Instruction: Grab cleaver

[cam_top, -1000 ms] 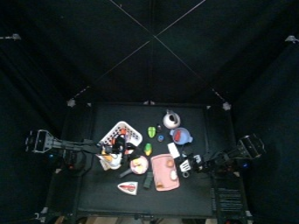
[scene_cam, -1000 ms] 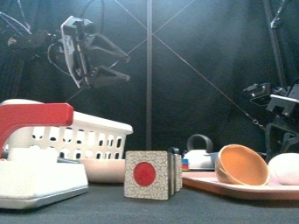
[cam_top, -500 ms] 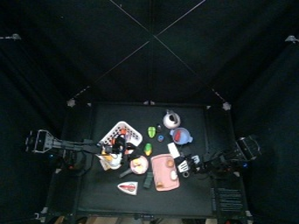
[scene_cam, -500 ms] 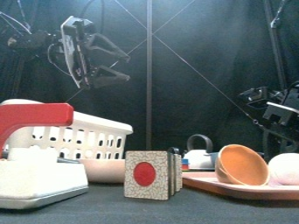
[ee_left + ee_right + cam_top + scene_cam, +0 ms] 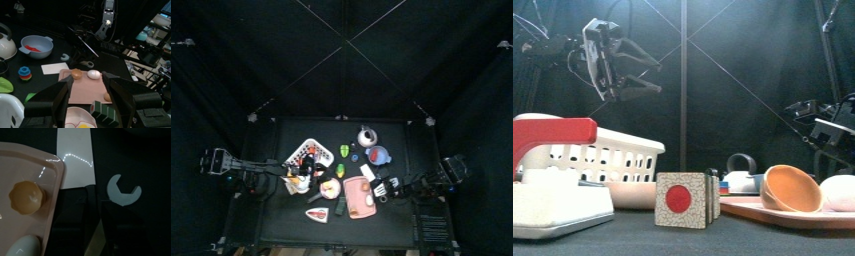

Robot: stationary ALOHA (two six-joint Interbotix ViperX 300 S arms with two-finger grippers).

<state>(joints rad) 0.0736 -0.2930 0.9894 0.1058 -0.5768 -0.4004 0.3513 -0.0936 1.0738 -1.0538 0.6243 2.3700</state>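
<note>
Cleaver point(image 5: 75, 159): white blade, dark handle. Board point(image 5: 23, 203): pink; wrench point(image 5: 123, 191): pale grey-white. Basket point(image 5: 609, 158): white; block point(image 5: 681, 198): red dot.

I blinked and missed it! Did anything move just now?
The right gripper sank a little lower, above the cleaver. Nothing was grabbed or let go. The left gripper stayed high, and on the table only the cleaver turned a little.

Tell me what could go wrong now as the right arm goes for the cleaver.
The cleaver lies hard against the pink board, so a jaw of the right gripper coming down on that side might catch the board's rim and shift it, rolling the egg. On the other side the small white wrench lies close to the handle and could get nudged or pinched along with it.
</note>
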